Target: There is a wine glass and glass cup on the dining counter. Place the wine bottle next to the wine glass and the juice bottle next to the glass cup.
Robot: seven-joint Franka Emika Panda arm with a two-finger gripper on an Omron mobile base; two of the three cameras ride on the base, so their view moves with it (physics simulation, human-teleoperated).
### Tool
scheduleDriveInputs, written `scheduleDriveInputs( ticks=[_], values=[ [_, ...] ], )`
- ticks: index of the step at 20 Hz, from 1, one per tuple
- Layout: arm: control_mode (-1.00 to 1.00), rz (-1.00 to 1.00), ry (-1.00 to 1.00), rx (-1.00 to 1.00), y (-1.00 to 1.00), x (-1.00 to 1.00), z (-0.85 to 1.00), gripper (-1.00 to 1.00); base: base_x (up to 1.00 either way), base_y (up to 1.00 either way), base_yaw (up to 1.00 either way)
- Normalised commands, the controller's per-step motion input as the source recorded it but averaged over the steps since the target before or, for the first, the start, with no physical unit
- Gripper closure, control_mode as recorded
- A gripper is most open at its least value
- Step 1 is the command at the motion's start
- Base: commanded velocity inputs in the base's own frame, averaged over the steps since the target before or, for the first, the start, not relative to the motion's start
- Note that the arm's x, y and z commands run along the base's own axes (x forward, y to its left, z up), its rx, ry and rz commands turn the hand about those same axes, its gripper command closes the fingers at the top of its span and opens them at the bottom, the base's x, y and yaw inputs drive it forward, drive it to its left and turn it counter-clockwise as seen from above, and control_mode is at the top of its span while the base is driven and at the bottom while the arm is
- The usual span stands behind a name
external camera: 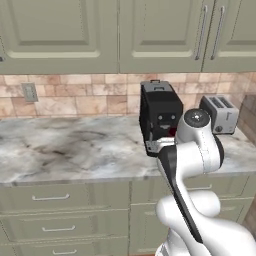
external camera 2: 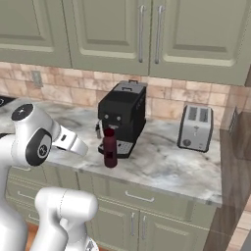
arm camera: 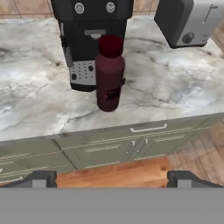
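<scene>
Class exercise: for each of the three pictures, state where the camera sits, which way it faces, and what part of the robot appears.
Left base view: behind-left, facing the marble worktop; white arm at lower right.
Right base view: behind-right, facing the black coffee machine and tall maroon juice bottle; arm lower left.
Hand view: on the hand, facing the same bottle; open pincer tips below.

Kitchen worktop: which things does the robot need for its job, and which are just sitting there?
Needed: juice bottle, gripper (open).
Just sitting there: coffee machine, toaster, worktop, wall socket.
</scene>
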Motion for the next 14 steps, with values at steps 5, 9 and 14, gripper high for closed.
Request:
scheduleDriveInputs(
  ticks=[5,9,14],
  values=[
    [1.00,0.00,0.00,0.00,0.00,0.00,0.00,-1.00,0.06,0.00,-0.01],
    [1.00,0.00,0.00,0.00,0.00,0.00,0.00,-1.00,0.00,0.00,0.00],
    [1.00,0.00,0.00,0.00,0.00,0.00,0.00,-1.00,0.00,0.00,0.00]
  ],
)
